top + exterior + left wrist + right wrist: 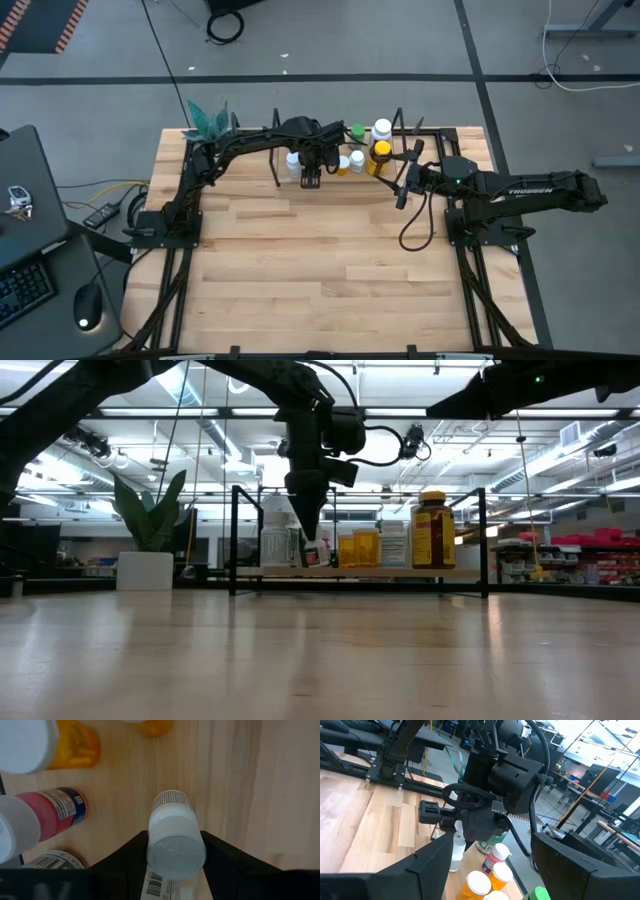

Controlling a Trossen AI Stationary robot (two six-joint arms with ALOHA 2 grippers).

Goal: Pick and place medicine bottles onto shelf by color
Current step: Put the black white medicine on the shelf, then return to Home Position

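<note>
The shelf (440, 135) stands along the far edge of the table (320, 270), right of its middle. The left hand (175, 870) hangs over the shelf's left part, fingers pointing down and clamped on a small white bottle (175, 842) with a white cap; from table height its lower part is hidden behind the fingers. Beside it on the board stand a pink bottle (55, 812) and an orange bottle (75, 747) with capsules showing through its wall; both are cut off at the frame. The amber bottle (432, 530) with its yellow cap stands upright toward the shelf's right end. The right hand (405, 178) waits just off the shelf's front right, fingers spread apart with nothing between them.
</note>
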